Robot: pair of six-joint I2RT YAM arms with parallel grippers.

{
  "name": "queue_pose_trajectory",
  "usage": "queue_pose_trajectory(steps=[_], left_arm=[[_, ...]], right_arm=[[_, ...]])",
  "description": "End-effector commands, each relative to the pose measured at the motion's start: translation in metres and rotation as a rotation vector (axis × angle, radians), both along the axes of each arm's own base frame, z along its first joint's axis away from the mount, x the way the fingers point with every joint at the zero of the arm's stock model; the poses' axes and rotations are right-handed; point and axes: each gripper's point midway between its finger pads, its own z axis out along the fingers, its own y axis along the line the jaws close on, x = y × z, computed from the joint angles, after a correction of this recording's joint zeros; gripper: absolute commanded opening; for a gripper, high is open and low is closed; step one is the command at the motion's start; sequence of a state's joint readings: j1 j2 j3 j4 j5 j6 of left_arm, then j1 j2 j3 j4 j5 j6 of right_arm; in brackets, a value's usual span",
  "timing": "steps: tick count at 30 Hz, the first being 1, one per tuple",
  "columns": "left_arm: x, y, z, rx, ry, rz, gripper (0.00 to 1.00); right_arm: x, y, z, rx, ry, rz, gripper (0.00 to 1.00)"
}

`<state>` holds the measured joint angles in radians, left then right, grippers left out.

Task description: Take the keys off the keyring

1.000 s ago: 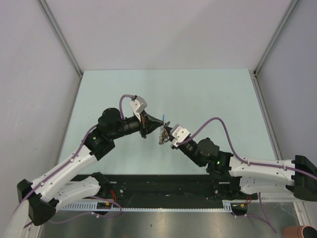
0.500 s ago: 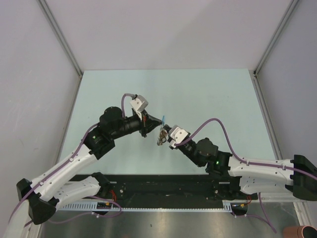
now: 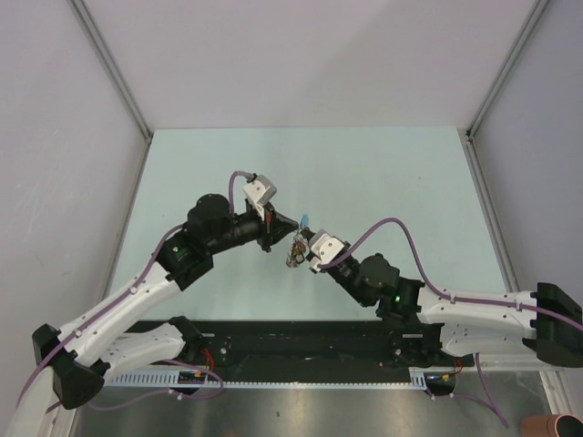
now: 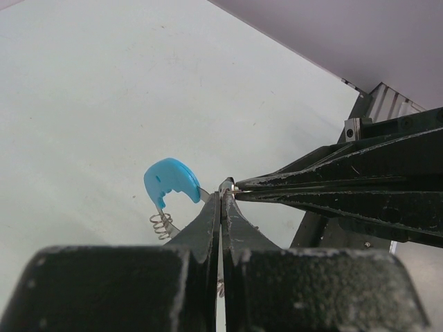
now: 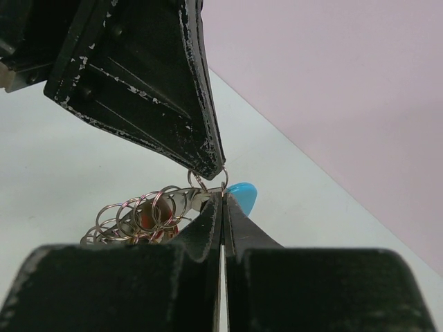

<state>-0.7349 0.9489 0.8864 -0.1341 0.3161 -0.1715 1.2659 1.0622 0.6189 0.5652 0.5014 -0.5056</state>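
**both arms pinching the keyring in mid-air, keys not yet off**

nearest, just below centre of the top view, the right gripper (image 3: 304, 254) is closed. in its own wrist view the fingers meet in a thin line at lower centre, clamped on the metal at the end of the keyring (image 5: 138, 213). the keyring hangs to the left of those fingers as a bunch of small silvery loops, off the table (image 3: 383, 173). a red key (image 5: 147, 221) shows among the loops. i cannot make out the dark key.

just beyond, the left gripper (image 3: 284, 228) comes in from the upper left, also closed, its tip nipping a small ring of the same bunch. the two tips are almost touching. the blue band (image 3: 303, 218) sticks out just past them.

my read is that the step in hand is the two-handed hold, before a key is worked off. the next move calls for one gripper holding firm while the other slides or twists a key round its ring. the grip is small, so a slip looks likely.

against a second ago, the left wrist sits a little further right and is turned, so the blue band shows broader. the right gripper has crept slightly left. the bunch is almost where it was.
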Motion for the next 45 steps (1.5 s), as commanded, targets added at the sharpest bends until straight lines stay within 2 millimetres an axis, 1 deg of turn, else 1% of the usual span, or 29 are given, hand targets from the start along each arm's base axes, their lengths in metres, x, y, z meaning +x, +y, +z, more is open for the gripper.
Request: queue_pose_trajectory(steps=[1, 12, 16, 21, 25, 26, 30, 31, 33, 34, 37, 41, 45], left_arm=[[0.007, 0.001, 0.025, -0.016, -0.068, 0.022, 0.00], [0.007, -0.002, 0.021, 0.005, -0.061, 0.011, 0.00], [0.003, -0.005, 0.020, 0.008, -0.051, -0.015, 0.00], [0.002, -0.006, 0.021, 0.003, -0.042, -0.023, 0.00], [0.000, -0.009, 0.023, -0.003, -0.035, -0.043, 0.00], [-0.004, -0.012, 0.023, -0.006, -0.031, -0.067, 0.00], [-0.007, -0.014, 0.023, -0.012, -0.023, -0.090, 0.01], [-0.007, -0.014, 0.022, -0.009, -0.020, -0.087, 0.00], [-0.007, -0.014, 0.021, -0.006, -0.022, -0.089, 0.00], [-0.007, -0.013, 0.021, -0.004, -0.023, -0.088, 0.01], [-0.006, -0.013, 0.014, 0.018, -0.019, -0.091, 0.01], [-0.007, -0.014, 0.012, 0.026, -0.017, -0.102, 0.01], [-0.006, -0.014, 0.012, 0.031, -0.019, -0.103, 0.01]], right_arm=[[0.004, -0.007, 0.021, 0.075, -0.035, -0.045, 0.00], [0.008, -0.013, 0.025, 0.077, -0.049, -0.076, 0.00], [0.012, -0.016, 0.028, 0.086, -0.051, -0.084, 0.00], [0.006, -0.014, 0.034, 0.091, -0.065, -0.027, 0.00], [0.002, -0.010, 0.030, 0.048, -0.076, 0.015, 0.00], [0.001, -0.009, 0.029, 0.036, -0.082, 0.023, 0.00], [0.000, -0.006, 0.024, -0.036, -0.133, 0.038, 0.00], [0.000, -0.008, 0.028, -0.036, -0.165, 0.032, 0.00], [0.000, -0.010, 0.029, -0.043, -0.190, 0.023, 0.00], [0.002, -0.013, 0.033, -0.047, -0.214, 0.004, 0.00], [0.005, -0.017, 0.039, -0.046, -0.244, -0.032, 0.00], [0.009, -0.021, 0.041, -0.085, -0.289, -0.069, 0.00], [0.007, -0.022, 0.043, -0.072, -0.289, -0.063, 0.00]])
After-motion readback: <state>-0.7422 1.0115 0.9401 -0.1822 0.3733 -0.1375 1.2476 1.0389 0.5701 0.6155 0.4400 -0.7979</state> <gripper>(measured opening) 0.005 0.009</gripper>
